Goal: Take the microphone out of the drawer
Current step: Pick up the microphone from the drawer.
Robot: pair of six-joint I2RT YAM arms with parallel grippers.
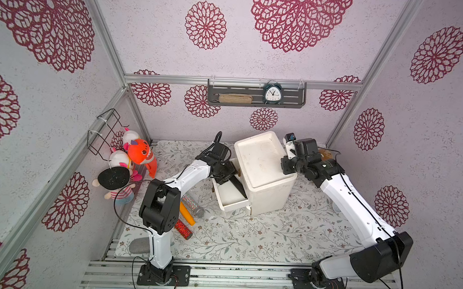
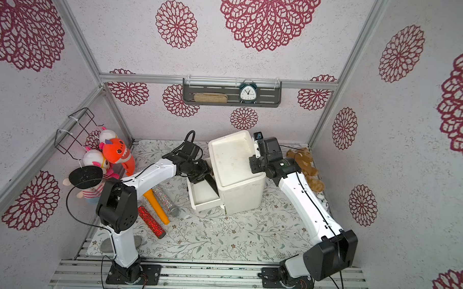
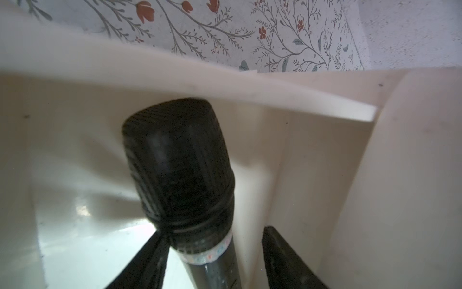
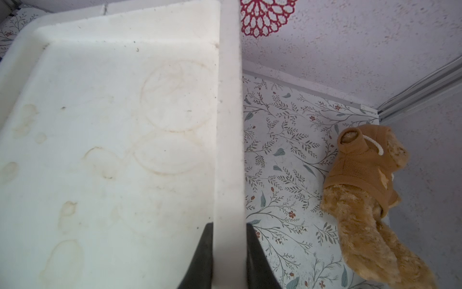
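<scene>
One microphone (image 3: 177, 160) inside open drawer (image 1: 233, 200), straddled by left gripper (image 3: 215, 234), jaws apart. Probably light, rigid, smooth-barrelled (mesh head dents): take at handle below head. Right gripper (image 4: 228, 225) clamped on cabinet (image 4: 228, 100) rim.

You're working in a lab test cell dressed up as a home: aluminium frame posts (image 1: 107, 40) hold wallpapered panels (image 1: 149, 47), the arm bases (image 1: 163, 276) are bolted to bare rails (image 1: 233, 276) at the near edge of the floral tabletop (image 1: 248, 238), while plush toys (image 1: 138, 152), an alarm clock (image 1: 272, 93) on a wall shelf (image 1: 255, 104) and a white drawer cabinet (image 1: 261, 162) furnish it
</scene>
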